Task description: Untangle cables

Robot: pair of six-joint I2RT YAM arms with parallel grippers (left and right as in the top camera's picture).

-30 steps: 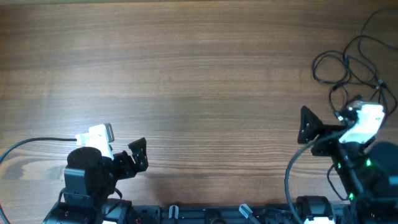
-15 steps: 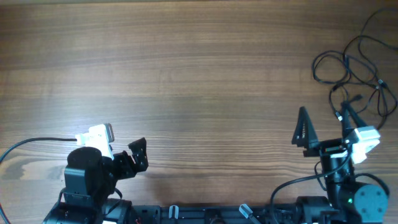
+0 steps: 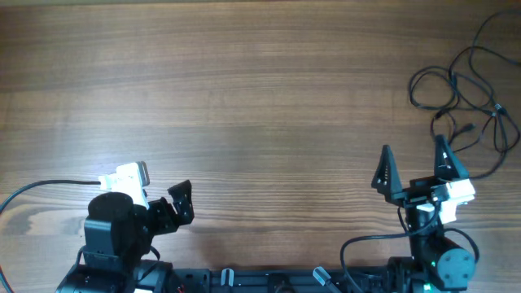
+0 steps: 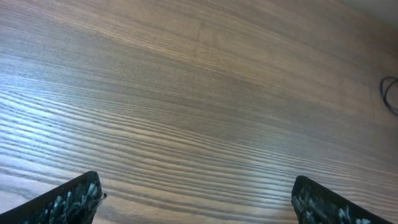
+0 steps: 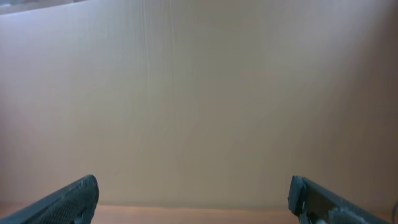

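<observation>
The cables point(image 3: 466, 88) are thin black cords in a loose tangle of loops at the far right of the table; small plugs show near the tangle's lower edge. One loop shows at the right edge of the left wrist view point(image 4: 392, 94). My right gripper point(image 3: 413, 165) is open and empty, its fingers spread, just left of and below the tangle, not touching it. The right wrist view shows only blurred tan surface between its open fingers point(image 5: 193, 186). My left gripper point(image 3: 182, 203) is open and empty at the front left, over bare wood point(image 4: 196, 190).
The wooden table point(image 3: 244, 106) fills the view. A black cable point(image 3: 41, 189) runs from the left wrist camera to the left edge. The arm bases and a black rail point(image 3: 269, 281) line the front edge.
My right arm has turned its gripper and shifted it slightly left, its open fingers now pointing away from the base. The left arm and the cables have not moved.
</observation>
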